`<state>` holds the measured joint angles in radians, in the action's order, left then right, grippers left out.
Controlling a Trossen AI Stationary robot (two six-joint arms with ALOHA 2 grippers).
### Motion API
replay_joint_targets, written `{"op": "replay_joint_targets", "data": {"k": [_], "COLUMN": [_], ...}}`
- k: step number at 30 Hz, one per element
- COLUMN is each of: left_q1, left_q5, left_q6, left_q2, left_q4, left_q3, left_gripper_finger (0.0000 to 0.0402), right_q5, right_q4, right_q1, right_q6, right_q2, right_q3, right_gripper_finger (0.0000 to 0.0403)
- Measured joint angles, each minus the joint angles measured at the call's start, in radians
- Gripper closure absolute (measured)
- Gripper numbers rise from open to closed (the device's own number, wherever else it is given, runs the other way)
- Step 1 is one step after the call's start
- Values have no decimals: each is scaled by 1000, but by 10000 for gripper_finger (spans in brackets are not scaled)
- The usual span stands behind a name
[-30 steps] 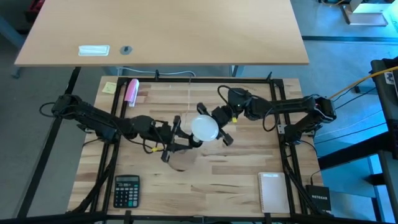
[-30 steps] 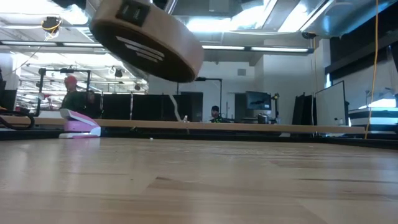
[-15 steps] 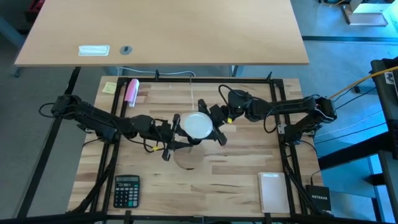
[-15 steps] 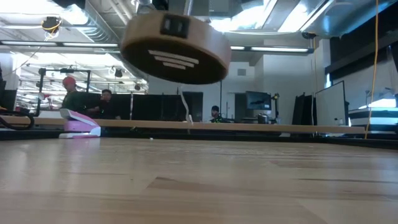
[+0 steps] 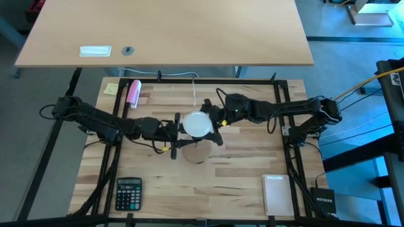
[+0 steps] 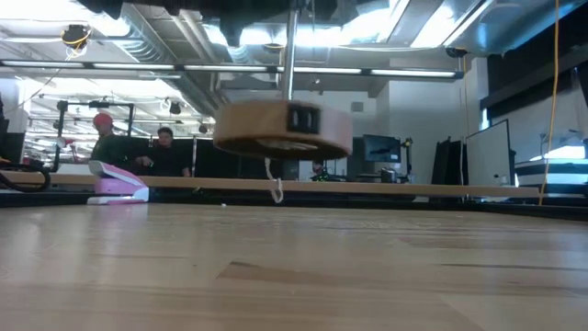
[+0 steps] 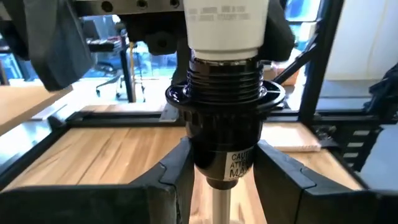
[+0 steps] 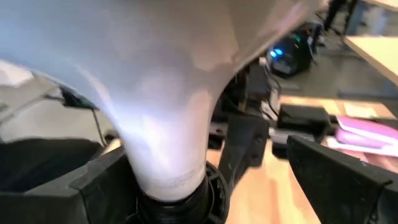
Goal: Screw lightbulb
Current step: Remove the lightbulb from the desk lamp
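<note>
Left gripper: the left gripper [image 5: 172, 133] is seen mid-table, left of centre, its two fingers [image 7: 180, 180] pinched on the black socket [image 7: 225, 134] from either side.
Black socket: it is held upright above the table [image 5: 240, 170]; a pale stem is seen running down from it, cut off at the edge of the left wrist view.
Wooden disc: the wooden disc [image 6: 283, 132] is shown in the low view hanging clear of the tabletop on that stem, tilted little if at all; in the high view most of it is seen, the rest being covered by the bulb.
Lightbulb: the lightbulb [image 5: 196, 124] is found at the table's middle, just right of the left gripper, seated globe-up with its base in the black socket; the screw base itself is hidden inside the threaded collar.
Right gripper: the right gripper [image 5: 213, 124] is placed at the right side of the globe, its fingers [image 8: 339, 180] spread wide on either side of the bulb's neck and apart from it.
Hard to make out: the globe is blurred in the right wrist view, and the printing on the bulb's neck cannot be read.
Far left of table: a pink object [image 5: 134, 92] is seen lying well apart.
Near left: a calculator [image 5: 128, 192] is seen.
</note>
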<state>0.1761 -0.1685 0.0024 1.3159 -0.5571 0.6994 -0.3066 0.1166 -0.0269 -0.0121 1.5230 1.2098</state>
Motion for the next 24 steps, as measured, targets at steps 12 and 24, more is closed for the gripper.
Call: {"op": "replay_joint_targets", "data": {"k": [12, 24], "left_q1": [-57, -62], "left_q5": [-5, -6], "left_q6": [-48, -48], "left_q2": [0, 0], "left_q4": [154, 170], "left_q3": [-42, -53], "left_gripper_finger": [279, 278], "right_q5": [87, 97], "right_q4": [-98, -111], "right_q1": [0, 0], "right_q6": [-52, -57], "right_q2": [1, 2], "right_q3": [-9, -16], "right_gripper_finger": [11, 10]}}
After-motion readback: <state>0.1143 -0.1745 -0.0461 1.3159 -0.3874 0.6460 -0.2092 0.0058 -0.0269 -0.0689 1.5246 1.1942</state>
